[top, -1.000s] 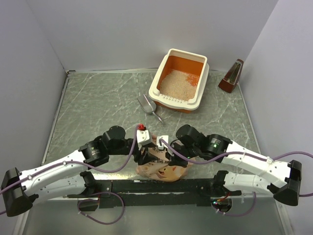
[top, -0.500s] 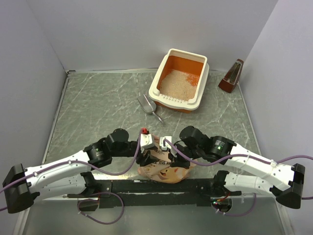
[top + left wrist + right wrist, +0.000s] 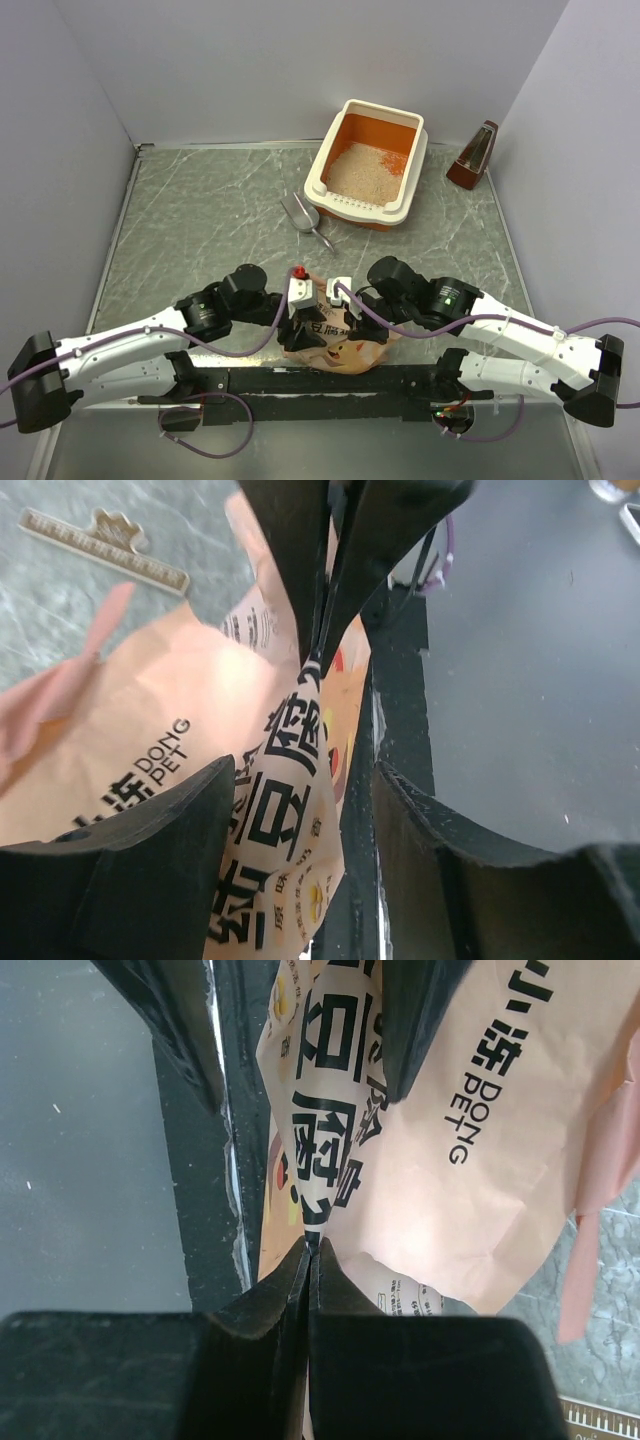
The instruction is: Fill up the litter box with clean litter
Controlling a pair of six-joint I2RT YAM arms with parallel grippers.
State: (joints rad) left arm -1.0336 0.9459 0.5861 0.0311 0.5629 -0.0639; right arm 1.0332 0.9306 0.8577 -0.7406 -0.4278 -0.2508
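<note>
**Bag slides nearer, tray sits untouched at the back**

Since a second ago the left hand has moved a little toward the near edge, and the peach-pink bag (image 3: 335, 347) has come with it. It now bunches right against the black rail (image 3: 400, 380) that runs along the near side. Everything else has stayed where it was.

The right hand (image 3: 310, 1258) is pinched tight on a crease of the bag, its two dark fingers pressed flat together on the film. The left hand (image 3: 300, 815) stands partly spread over the same fold. The printed plastic lies against one finger, and a dark gap shows beside the other, so it has no grip on the bag.

The bag is thin, glossy, crumpled film with bold black lettering and a cartoon face. A pale ruler lies flat on the worktop (image 3: 200, 220), which is grey-green marbled stone.

Far right of centre is the litter box (image 3: 322, 182), a rectangular plastic tray with a cream rim and an orange inside. The clean litter (image 3: 355, 170), pale sandy grains, covers its near half, and bare orange shows at the far end. Just left of its near corner lies a grey metal scoop (image 3: 303, 215), close to the tray but apart from it. A brown wedge-shaped object (image 3: 473, 157) stands by the right wall.

Open worktop stretches across the left and the middle, between the hands and the tray.
</note>
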